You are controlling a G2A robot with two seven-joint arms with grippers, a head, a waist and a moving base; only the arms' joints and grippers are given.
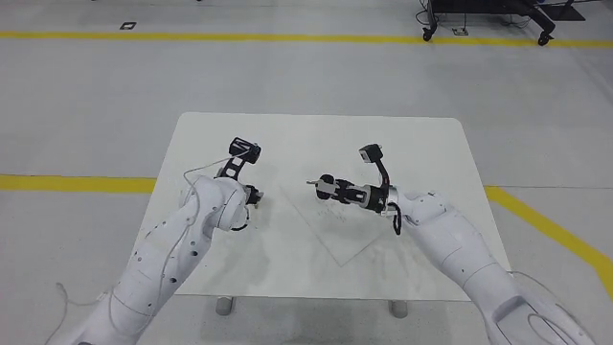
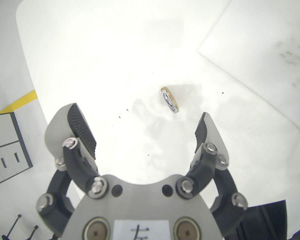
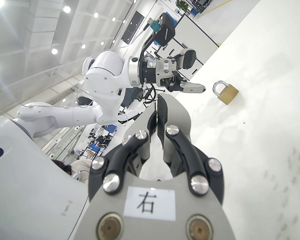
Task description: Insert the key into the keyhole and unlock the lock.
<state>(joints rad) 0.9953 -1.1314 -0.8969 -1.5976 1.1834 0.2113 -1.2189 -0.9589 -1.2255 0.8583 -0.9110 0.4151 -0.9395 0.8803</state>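
Note:
A small brass padlock (image 2: 170, 100) with a silver shackle lies on the white table (image 1: 412, 144); the right wrist view shows the padlock (image 3: 228, 93) from the side. My left gripper (image 2: 139, 112) hovers open just short of it, one finger on each side, not touching. That left gripper (image 3: 193, 73) also appears next to the lock in the right wrist view. My right gripper (image 3: 158, 98) is shut, some way from the lock and pointing toward it. In the top view the right gripper (image 1: 319, 186) has a thin metal key tip (image 1: 309, 183) sticking out of it.
A thin clear sheet (image 1: 335, 230) lies flat on the table under the right gripper, its edge (image 2: 240, 81) passing close to the lock. The table's near-left edge (image 2: 27, 76) is close to the left gripper. Yellow floor lines run past the table.

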